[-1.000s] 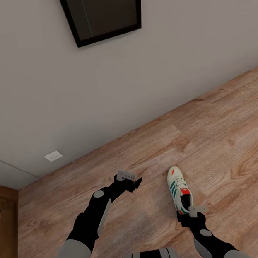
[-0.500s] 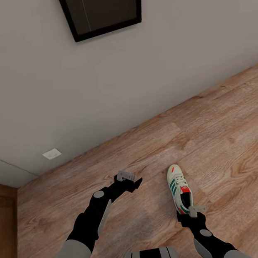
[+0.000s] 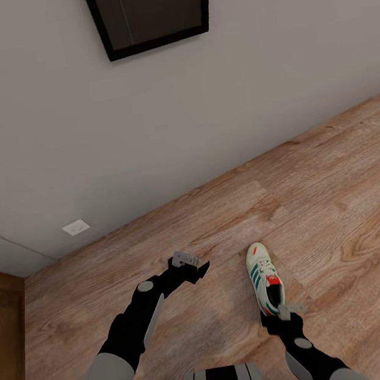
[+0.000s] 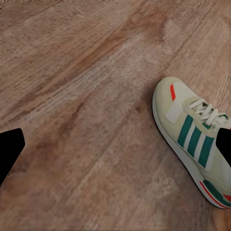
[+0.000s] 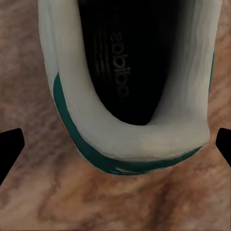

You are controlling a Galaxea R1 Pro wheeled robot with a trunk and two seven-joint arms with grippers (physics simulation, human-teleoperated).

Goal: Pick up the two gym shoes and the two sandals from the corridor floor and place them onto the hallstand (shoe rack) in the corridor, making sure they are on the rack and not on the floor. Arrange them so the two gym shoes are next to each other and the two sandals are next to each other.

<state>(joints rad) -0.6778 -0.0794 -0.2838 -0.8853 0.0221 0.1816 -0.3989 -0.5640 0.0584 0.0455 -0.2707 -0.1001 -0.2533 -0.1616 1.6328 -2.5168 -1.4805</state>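
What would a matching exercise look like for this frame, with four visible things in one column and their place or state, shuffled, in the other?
Things:
1. white lace-up gym shoe with green stripes
2. right gripper
3. left gripper
4. dark black-framed picture

Places or states:
A. hangs on the pale wall
B. open, poised over the shoe's heel
C. lies on the wood-grain plank floor, toe towards the wall
D. open above bare floor, beside the shoe

Pairs: 1-C, 2-B, 3-D, 4-A
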